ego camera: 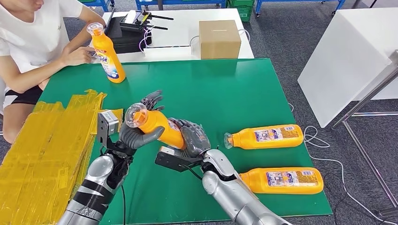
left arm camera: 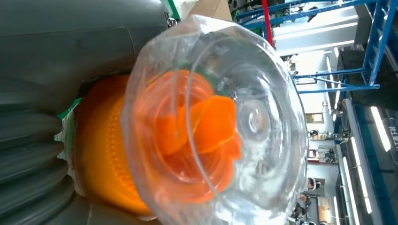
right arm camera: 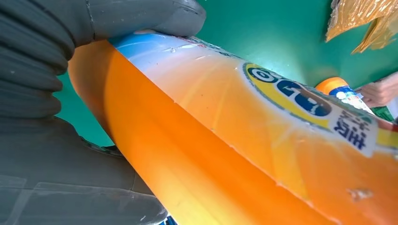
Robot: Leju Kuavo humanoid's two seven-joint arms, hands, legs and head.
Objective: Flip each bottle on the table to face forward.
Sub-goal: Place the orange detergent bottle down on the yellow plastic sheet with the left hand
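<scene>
Both hands are holding one orange bottle (ego camera: 157, 125) up over the green desk (ego camera: 225, 89). The left hand (ego camera: 136, 133) is gripping near the cap at 10 o'clock; the right hand (ego camera: 193, 138) is wrapping its bottom. It should be turning slowly, keeping both grips tight.

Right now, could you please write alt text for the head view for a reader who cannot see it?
Both robot hands, left hand and right hand, hold an orange bottle tilted above a green table. Two more bottles lie on their sides to the right, and one upright bottle stands at the far left beside a seated person.
</scene>
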